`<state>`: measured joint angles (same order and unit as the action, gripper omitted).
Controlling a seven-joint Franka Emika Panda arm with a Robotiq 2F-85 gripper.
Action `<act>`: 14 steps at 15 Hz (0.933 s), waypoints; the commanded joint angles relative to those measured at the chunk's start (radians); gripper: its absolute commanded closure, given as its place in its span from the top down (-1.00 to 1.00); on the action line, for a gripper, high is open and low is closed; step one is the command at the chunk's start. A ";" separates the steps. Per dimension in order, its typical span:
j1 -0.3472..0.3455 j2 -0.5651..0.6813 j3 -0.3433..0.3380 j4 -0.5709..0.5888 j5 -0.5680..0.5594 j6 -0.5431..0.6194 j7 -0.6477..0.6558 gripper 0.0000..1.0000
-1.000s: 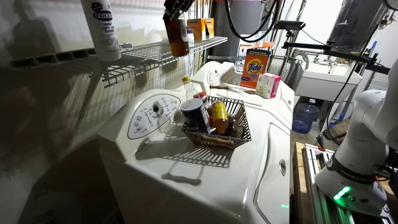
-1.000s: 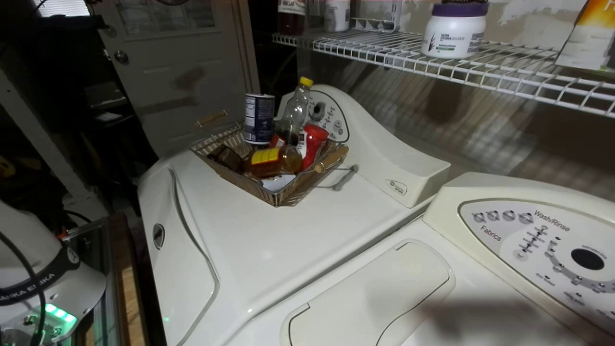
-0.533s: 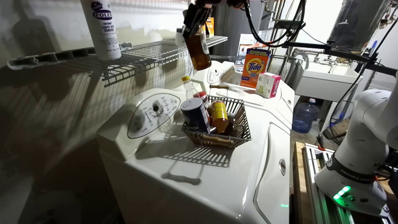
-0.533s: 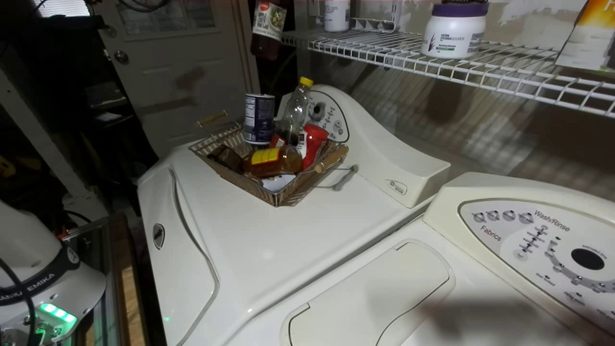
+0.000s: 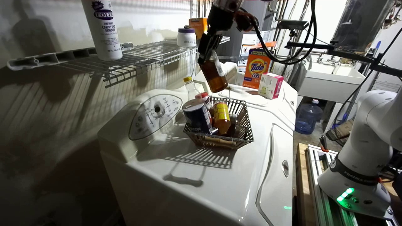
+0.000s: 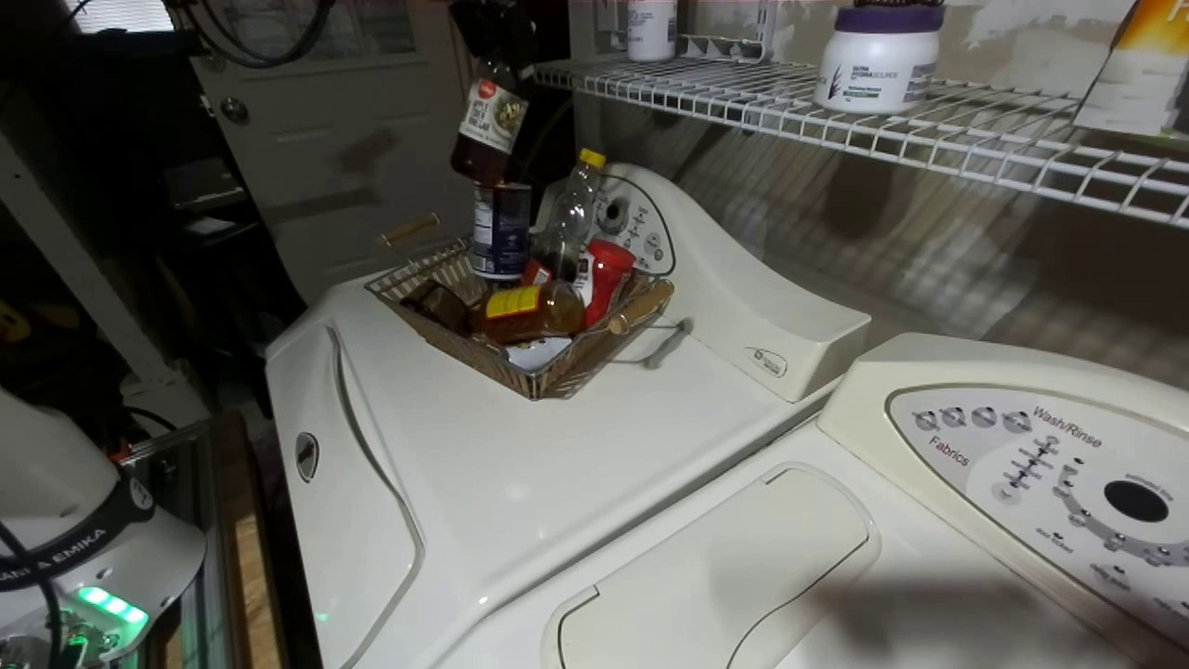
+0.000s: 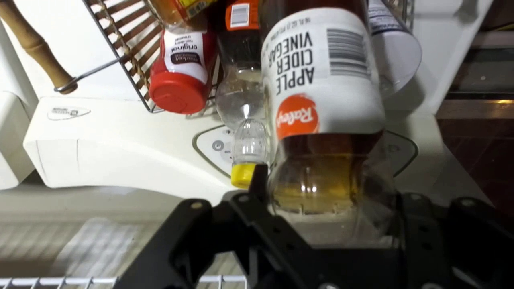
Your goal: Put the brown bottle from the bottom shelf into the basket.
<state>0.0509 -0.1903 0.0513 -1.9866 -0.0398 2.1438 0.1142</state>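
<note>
The brown bottle (image 5: 214, 77) is amber with a pale label. It hangs tilted, base down, in my gripper (image 5: 208, 58). It also shows in an exterior view (image 6: 485, 130) and fills the middle of the wrist view (image 7: 321, 76). The gripper is shut around its upper end; the cap is hidden. The basket (image 5: 247, 121) stands on the white machine below, with bamboo handles and slatted sides. In an exterior view the bottle's base is above the basket's far end; in the basket's other exterior view (image 6: 464, 358) it overlaps a blue can. The bottom shelf (image 5: 150, 53) is behind the gripper.
In the basket are a dark blue can (image 5: 198, 117), a tall clear bottle with yellow cap (image 6: 571, 214), a red-lidded jar (image 6: 608, 269) and an amber bottle with yellow label (image 5: 222, 117). A white spray bottle (image 5: 105, 34) and a white jar (image 5: 186, 38) stand on the shelf.
My gripper has carried the brown bottle away from the shelf and down toward the basket, tilting it more. The basket and its contents have not moved.
</note>
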 commanded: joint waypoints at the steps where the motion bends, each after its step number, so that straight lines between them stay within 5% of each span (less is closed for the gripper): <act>1: -0.018 -0.053 -0.010 -0.076 0.026 -0.001 0.038 -0.35; 14: -0.155 -0.056 -0.067 -0.169 -0.028 0.108 0.296 -0.35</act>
<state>-0.0752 -0.2288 -0.0147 -2.1309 -0.0382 2.2139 0.3405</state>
